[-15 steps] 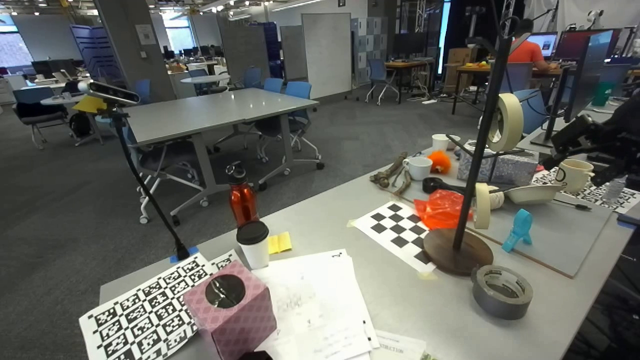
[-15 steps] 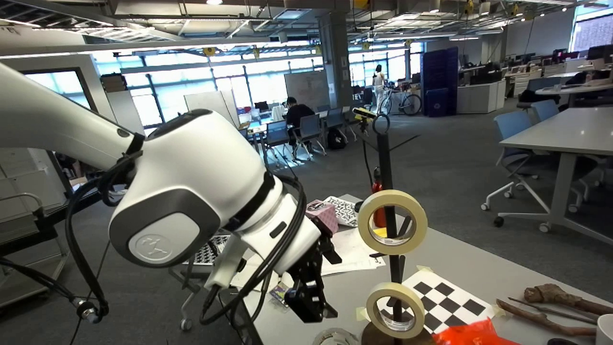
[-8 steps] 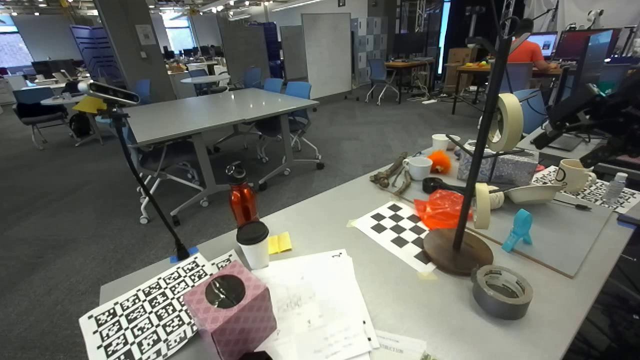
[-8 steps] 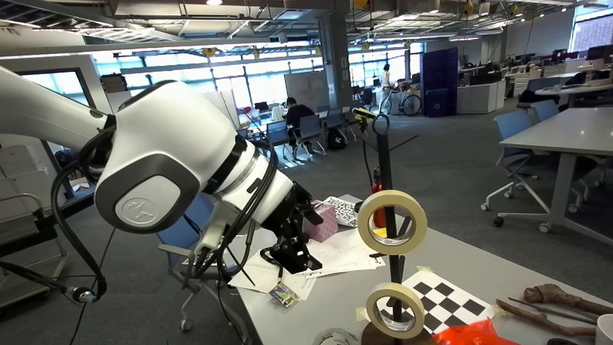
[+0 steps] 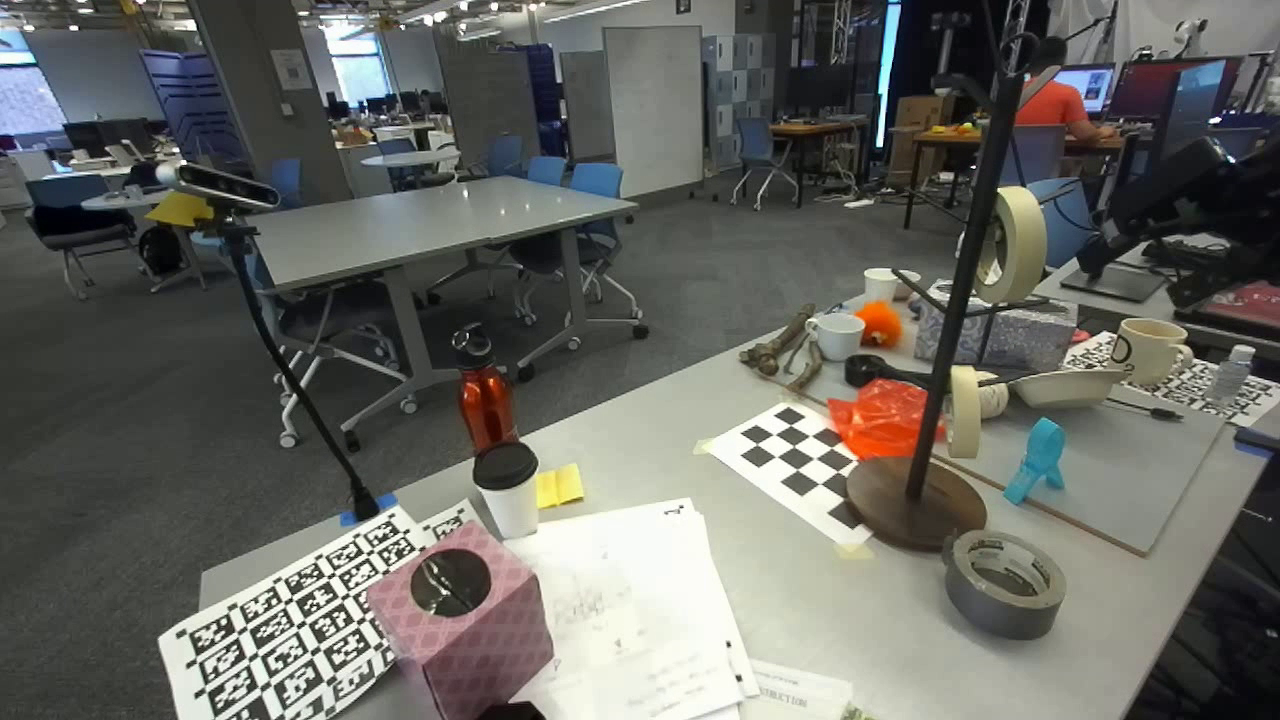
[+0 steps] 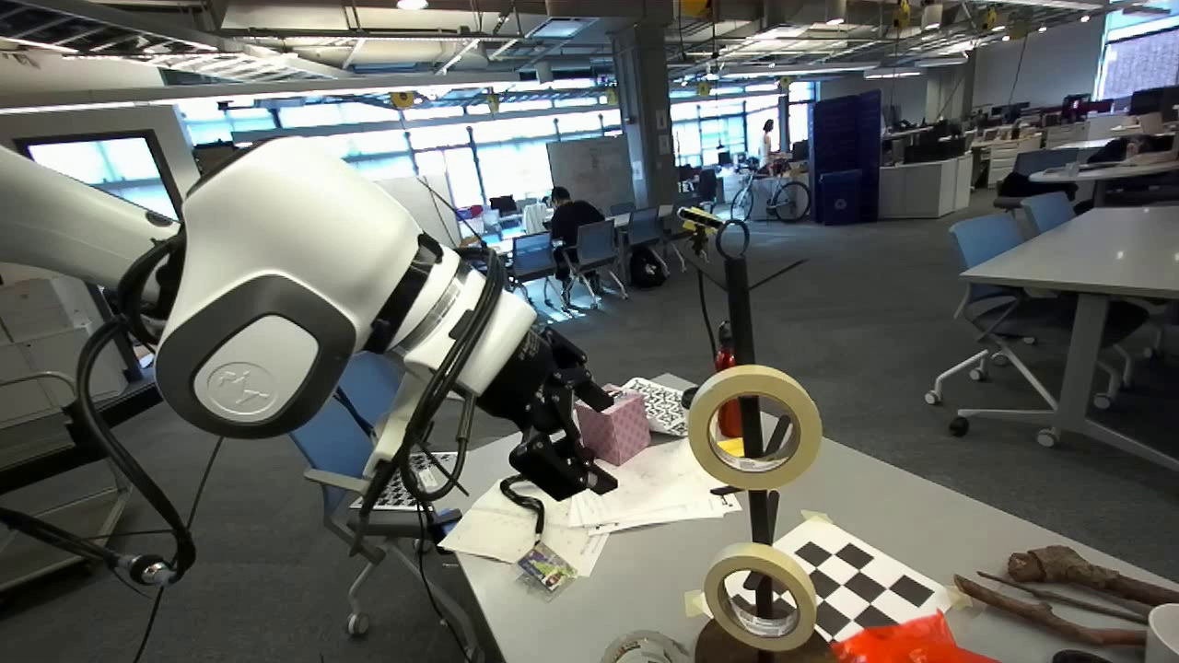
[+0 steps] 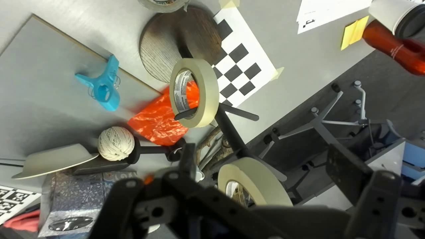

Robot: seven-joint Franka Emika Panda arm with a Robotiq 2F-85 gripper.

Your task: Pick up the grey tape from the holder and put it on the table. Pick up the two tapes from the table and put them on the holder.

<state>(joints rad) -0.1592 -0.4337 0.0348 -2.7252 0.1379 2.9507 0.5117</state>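
The holder [image 5: 955,330] stands upright on its round dark base [image 5: 915,500]. Both cream tapes hang on its pegs: the upper tape [image 6: 801,433] and, below it, the lower tape [image 6: 803,599]. Flat on the table [image 5: 820,630], beside the base, lies the grey tape [image 5: 1005,605]; the wrist view cuts off most of the grey tape [image 7: 162,5]. My gripper [image 6: 599,440] is up in the air, apart from the holder and tapes, its jaws wide and empty. In the wrist view the upper tape [image 7: 262,181] shows beyond the spread fingers [image 7: 188,159], partly covered by the gripper.
Near the holder are a blue clip [image 5: 1040,460], an orange-red plastic bag [image 5: 885,415], a checkerboard sheet [image 5: 790,460] and a grey board [image 5: 1130,480]. A pink tissue box [image 5: 470,620], papers [image 5: 630,600] and a lidded cup [image 5: 510,490] stand farther along the table.
My gripper has risen and drawn back from the holder, staying open. The two tapes on the holder and the grey tape have not moved.
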